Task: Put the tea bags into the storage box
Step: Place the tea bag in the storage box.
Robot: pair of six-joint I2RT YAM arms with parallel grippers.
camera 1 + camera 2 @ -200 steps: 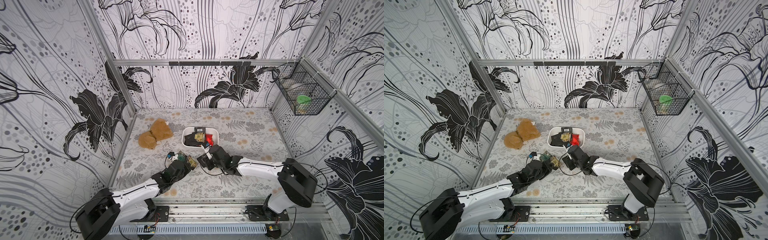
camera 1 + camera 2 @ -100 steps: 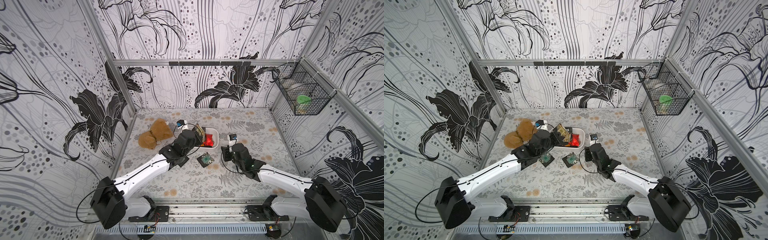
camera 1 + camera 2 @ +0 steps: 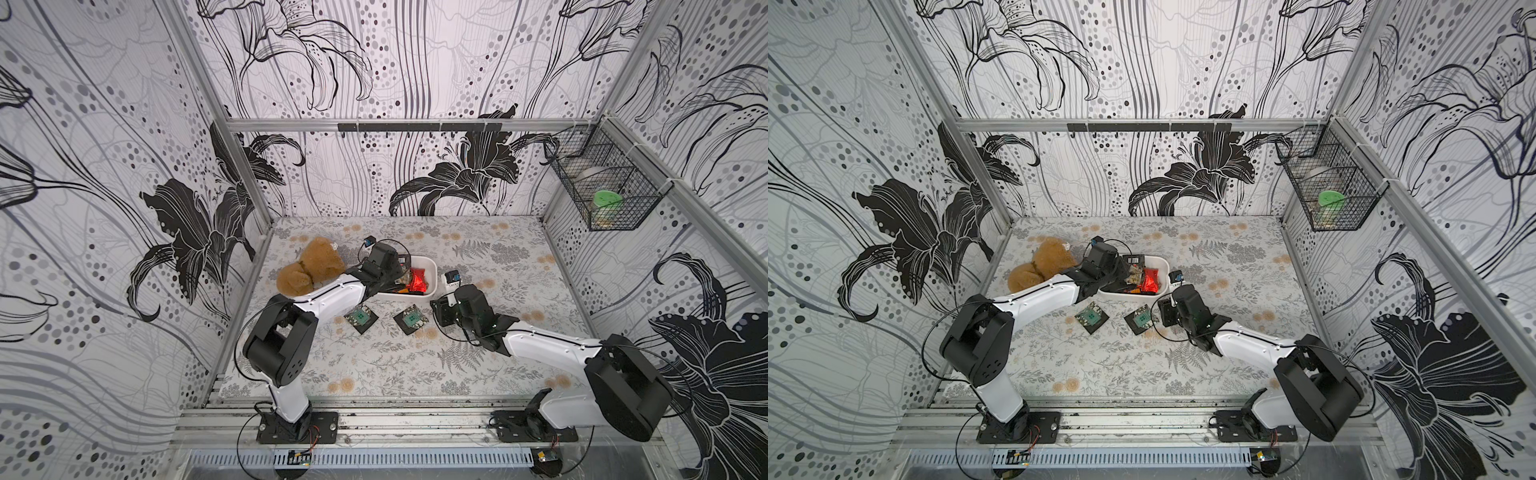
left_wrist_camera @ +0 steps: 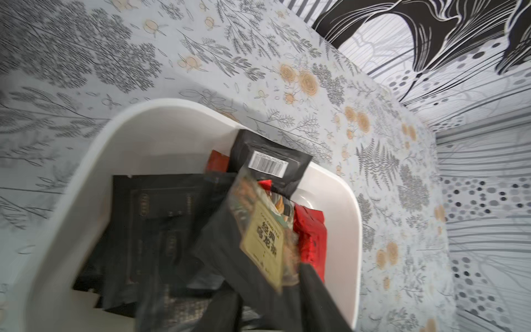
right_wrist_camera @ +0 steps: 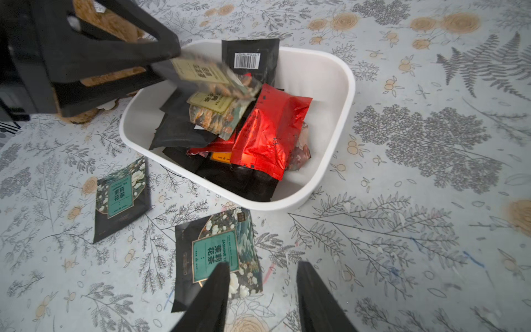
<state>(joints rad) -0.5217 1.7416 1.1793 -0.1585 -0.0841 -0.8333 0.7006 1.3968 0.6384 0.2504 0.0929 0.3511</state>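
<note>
- Left gripper (image 4: 267, 281) has swung from the front of the mat up over the storage box (image 3: 432, 275); plush toy (image 3: 311, 268) is just left of it.
- Its jaws are parted; yellow-labelled tea bag (image 4: 263, 244) is blurred at the tips, above the tea bags (image 5: 267, 129) piled in the box.
- Two green-labelled tea bags (image 3: 360, 318) lie flat on the mat, just in front of the box.
- Right gripper (image 5: 261, 266) is half open and empty, just to the right of the right-hand one.

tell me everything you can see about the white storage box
The storage box is a white, smooth, plastic-looking tub, rectangular with rounded corners and no lid. It stands upright on the floral table. A loose heap of tea bags, black, red and yellow-labelled, lies in it; a barcoded black one leans on one wall. The left claw hovers open over one end.
</note>
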